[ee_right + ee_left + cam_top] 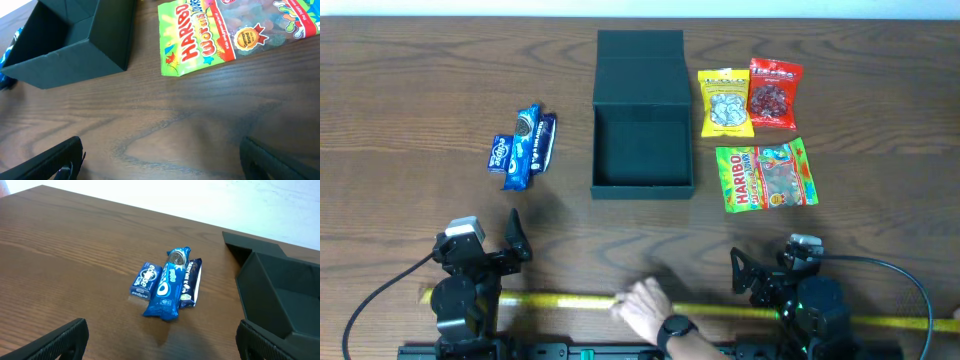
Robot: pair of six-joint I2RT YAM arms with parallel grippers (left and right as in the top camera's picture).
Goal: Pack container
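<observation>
Container [642, 150], Haribo bag [766, 176], likely Oreo pack [167, 290]

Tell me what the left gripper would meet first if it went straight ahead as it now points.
Probably the long blue Oreo biscuit packet, lying centred ahead of the open left gripper; only bare brown wooden table lies before it.

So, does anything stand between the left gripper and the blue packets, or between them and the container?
Nothing visible: only bare table lies between the open left gripper and the blue packets, and between them and the container.
</observation>
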